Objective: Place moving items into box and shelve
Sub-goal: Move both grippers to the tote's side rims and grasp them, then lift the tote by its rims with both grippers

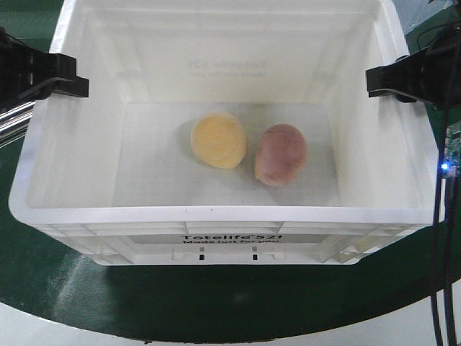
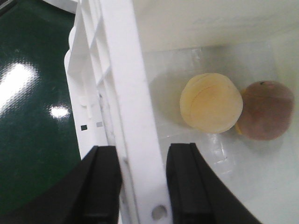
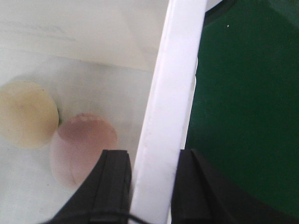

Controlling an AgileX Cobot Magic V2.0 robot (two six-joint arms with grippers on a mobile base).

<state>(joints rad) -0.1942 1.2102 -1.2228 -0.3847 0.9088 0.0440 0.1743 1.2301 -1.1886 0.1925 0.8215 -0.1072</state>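
The white box (image 1: 216, 215), printed "Totelife 521" on its near side, fills the front view. Inside it lie the two moving items side by side: a pale yellow ball (image 1: 218, 140) and a dusty pink ball (image 1: 281, 154). My left gripper (image 1: 70, 83) straddles the box's left rim (image 2: 126, 70), one finger outside and one inside, closed on the wall (image 2: 142, 154). My right gripper (image 1: 382, 83) grips the right rim (image 3: 180, 60) the same way (image 3: 153, 158). From the left wrist I see the yellow ball (image 2: 211, 102) touching the pink one (image 2: 266, 110).
The box is over a dark green round table (image 1: 216, 303), whose curved edge meets pale floor (image 1: 43, 328) at the bottom. Black cables (image 1: 439, 288) hang at the right beside a small blue light (image 1: 445, 167).
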